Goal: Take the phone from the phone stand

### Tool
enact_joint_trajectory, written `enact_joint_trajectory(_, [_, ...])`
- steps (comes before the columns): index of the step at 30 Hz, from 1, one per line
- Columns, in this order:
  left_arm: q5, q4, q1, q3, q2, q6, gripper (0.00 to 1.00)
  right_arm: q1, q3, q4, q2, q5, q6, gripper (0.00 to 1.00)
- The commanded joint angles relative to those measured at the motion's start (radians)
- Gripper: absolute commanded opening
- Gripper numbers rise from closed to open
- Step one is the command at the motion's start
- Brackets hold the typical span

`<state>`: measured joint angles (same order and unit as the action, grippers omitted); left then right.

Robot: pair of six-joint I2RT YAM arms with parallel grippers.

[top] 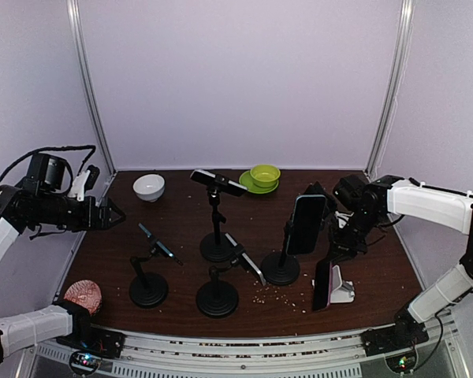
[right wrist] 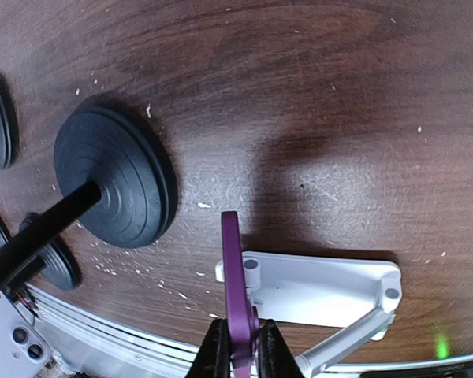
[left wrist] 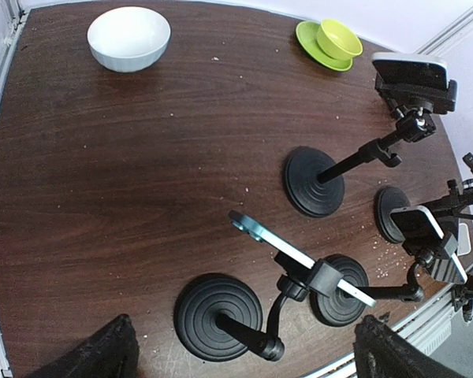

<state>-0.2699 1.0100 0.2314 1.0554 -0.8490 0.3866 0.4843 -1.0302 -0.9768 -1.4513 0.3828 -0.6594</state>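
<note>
Far left: left claw [top: 115, 213], raised over the left edge of the desk [top: 181, 216], pointing right toward mid-desk. Holds nothing. Fingers [left wrist: 102, 354] spread wide at the two bottom corners of the wrist view, only wood and holder bases between them. Near the front left corner: a patterned reddish bowl [top: 83, 297]. Further back: a plain white bowl [top: 149, 187], upright, well apart from everything else.

Mid-desk: a cluster of four black pole holders [top: 217, 301] on round bases, phones clamped on top at various tilts. On the rightmost holder: a large black phone [top: 307, 223], nearly upright. Behind the cluster, near the back wall: a green cup [top: 265, 173] sitting on a green saucer [top: 248, 186]. Along the front of the desk: scattered pale crumbs [top: 288, 298].

Right of the cluster, near the front: the phone [top: 322, 285], dark and slim with a purplish-pink edge. Stands steeply on its lower end, touching the left side of the white stand [top: 344, 291]. Not yet clear of it.

Above it: right claw [right wrist: 238, 348], closed on the phone's upper edge, one finger pressed against each face. In the wrist view, shows the phone edge-on between the fingers, with the stand lying just beside it on the wood.
</note>
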Motion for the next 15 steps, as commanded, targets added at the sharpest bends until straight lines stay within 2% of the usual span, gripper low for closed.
enact_joint_trajectory(1, [-0.022, -0.042, 0.006, 0.014, 0.002, -0.018, 0.84, 0.008, 0.007, 0.022, 0.004, -0.03, -0.016, 0.05])
enact_joint_trajectory(3, [-0.026, -0.042, 0.006, 0.02, 0.002, -0.017, 0.84, 0.008, 0.007, 0.022, 0.013, -0.031, -0.018, 0.0])
enact_joint_trajectory(15, [-0.017, -0.007, 0.006, 0.055, 0.01, -0.013, 0.84, 0.01, -0.011, -0.021, 0.115, -0.008, -0.038, 0.0])
